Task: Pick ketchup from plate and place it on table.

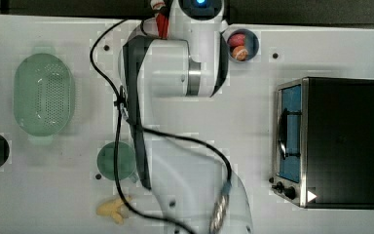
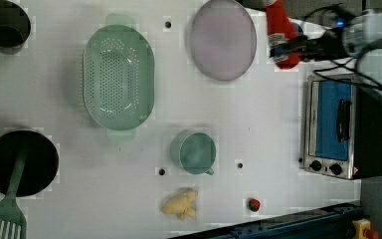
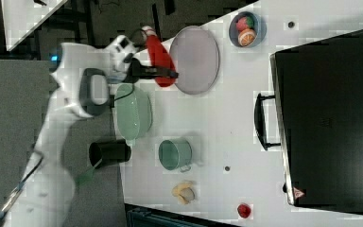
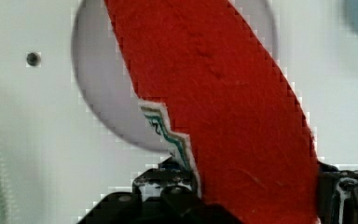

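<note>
Clamped on ketchup [image 2: 283, 37], gripper [image 2: 298, 47] raised well above plate [image 2: 222, 40], at the left view's right, likely for setting on table [image 2: 258, 119].

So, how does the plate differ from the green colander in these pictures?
The plate is a round, flat, pale lilac disc; the colander is oval, deep and pale green. The plate's surface is smooth, while the colander is full of small holes and has handle tabs at its ends. Both rest on the white table, and both hold nothing.
</note>
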Motion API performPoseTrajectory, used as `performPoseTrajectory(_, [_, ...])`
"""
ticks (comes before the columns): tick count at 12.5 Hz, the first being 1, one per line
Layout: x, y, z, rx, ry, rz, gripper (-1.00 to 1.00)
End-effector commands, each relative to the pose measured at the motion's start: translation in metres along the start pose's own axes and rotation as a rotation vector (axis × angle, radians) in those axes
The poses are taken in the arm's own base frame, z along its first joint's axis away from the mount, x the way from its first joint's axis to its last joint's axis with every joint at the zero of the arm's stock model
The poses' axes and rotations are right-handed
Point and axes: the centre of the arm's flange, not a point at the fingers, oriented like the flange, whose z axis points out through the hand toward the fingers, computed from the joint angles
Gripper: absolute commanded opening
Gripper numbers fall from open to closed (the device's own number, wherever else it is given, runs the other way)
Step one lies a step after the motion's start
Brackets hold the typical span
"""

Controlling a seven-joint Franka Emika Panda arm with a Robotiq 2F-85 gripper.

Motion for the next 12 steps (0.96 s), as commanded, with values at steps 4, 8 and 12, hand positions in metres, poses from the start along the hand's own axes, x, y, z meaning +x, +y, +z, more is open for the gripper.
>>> performPoseTrajectory(4, [-0.060, 0.050, -0.083, -0.039, -0.032, 0.179, 0.26])
performPoseTrajectory(8, [-0.109, 0.062, -0.055, -0.061, -0.042, 0.277, 0.26])
performPoseTrajectory(12, [-0.140, 0.072, 0.008, -0.062, -0.011, 0.286, 0.26])
